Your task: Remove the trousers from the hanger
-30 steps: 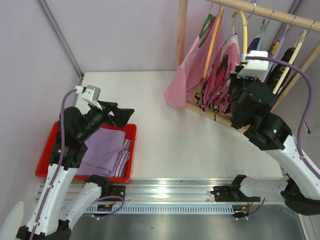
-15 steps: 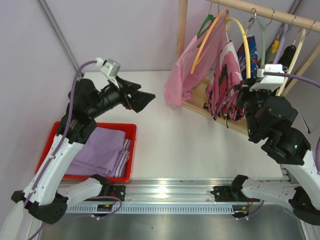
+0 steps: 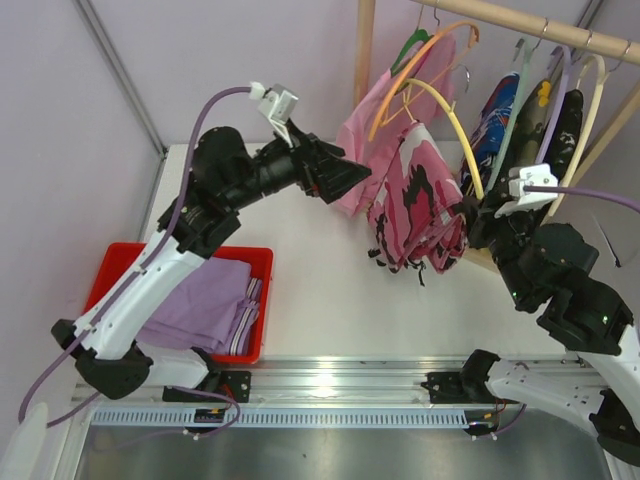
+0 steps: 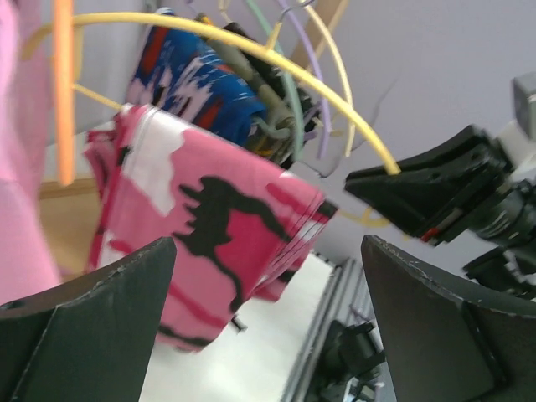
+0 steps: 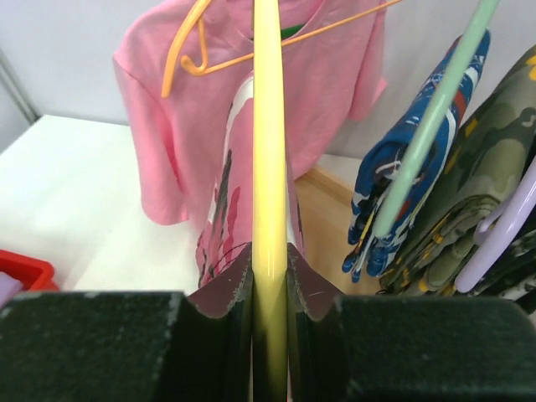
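White table [image 3: 300, 260] below, clothes rail [image 3: 520, 18] behind. My right pincer [image 5: 270, 270] is clamped tight on the hanger [image 5: 268, 126]. My left pincer [image 4: 268, 244] gapes wide and empty, facing the trousers [image 4: 201, 218] draped over it. Cloth looks soft, light and floppy, so I'd pinch a bunched fold low down.

White arm links [image 3: 150, 290], black joints [image 3: 225, 165], purple cables [image 3: 590, 193], black wedge-shaped jaws, white wrist cameras [image 3: 277, 100].
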### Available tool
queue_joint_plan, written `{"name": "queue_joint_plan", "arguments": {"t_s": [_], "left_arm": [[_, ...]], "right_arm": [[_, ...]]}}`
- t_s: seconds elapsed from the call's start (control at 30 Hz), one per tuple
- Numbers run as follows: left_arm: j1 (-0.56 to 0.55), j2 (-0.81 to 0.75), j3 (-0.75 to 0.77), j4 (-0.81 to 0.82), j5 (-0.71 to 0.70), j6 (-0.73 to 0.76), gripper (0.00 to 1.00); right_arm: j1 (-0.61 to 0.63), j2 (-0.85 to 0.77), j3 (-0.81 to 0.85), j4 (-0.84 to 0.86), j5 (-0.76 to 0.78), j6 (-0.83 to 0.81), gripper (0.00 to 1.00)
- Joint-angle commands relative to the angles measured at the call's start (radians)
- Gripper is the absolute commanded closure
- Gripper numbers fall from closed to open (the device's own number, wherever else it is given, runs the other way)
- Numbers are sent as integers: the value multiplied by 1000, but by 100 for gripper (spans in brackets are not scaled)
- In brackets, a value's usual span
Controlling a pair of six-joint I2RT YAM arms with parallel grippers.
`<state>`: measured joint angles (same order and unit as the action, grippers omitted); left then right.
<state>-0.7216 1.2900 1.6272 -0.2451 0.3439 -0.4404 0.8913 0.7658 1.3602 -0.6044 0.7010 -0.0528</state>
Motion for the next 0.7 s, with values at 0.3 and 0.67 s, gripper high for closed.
{"name": "queue_joint_plan", "arguments": {"t_s": [0.3, 0.67], "left_arm": [[-208, 207, 122, 338, -209, -346, 4], [-343, 420, 258, 509, -338, -534, 7]], "right_arm": [[1, -163, -26, 155, -181, 48, 100], [-40, -243, -36, 111, -330, 79, 100]]}}
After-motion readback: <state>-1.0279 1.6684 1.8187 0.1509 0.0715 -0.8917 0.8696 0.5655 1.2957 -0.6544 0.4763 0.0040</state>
